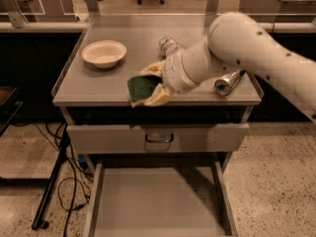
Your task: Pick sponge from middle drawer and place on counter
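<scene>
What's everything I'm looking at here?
sponge: one, dark green, in the gripper above the counter's front edge
counter: one, grey, cabinet top
bowl: one, cream, on counter, left
bottle: one, clear, lying on counter, back
can: one, silver, lying on counter, right
middle drawer: one, grey, open, bottom
drawer front: one, grey, shut, under counter
cables: several, black, floor left
arm: one, white, from right
gripper: one, cream, shut on sponge
</scene>
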`<state>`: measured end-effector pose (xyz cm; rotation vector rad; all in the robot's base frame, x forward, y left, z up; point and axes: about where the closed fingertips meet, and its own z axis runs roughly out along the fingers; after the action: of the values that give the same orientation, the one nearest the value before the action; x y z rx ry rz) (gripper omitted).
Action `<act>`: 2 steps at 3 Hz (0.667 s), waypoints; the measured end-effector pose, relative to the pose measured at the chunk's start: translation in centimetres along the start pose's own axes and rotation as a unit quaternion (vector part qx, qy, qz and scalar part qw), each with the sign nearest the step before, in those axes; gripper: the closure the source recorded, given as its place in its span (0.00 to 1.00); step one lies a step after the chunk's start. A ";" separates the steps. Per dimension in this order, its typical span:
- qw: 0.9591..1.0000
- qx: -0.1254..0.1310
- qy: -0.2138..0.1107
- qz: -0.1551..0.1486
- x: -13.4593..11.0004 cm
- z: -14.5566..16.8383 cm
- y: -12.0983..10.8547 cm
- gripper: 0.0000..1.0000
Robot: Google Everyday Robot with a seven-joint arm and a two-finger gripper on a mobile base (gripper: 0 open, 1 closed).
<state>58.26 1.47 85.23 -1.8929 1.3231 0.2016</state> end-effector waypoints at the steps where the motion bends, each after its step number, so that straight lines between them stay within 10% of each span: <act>1: 0.998 -0.057 -0.003 -0.016 1.4 3.1 -3.1 1.00; 2: 0.997 -0.066 -0.018 -0.038 -1.6 3.5 -5.3 1.00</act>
<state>63.08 5.73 86.49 -2.0369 1.2366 0.2898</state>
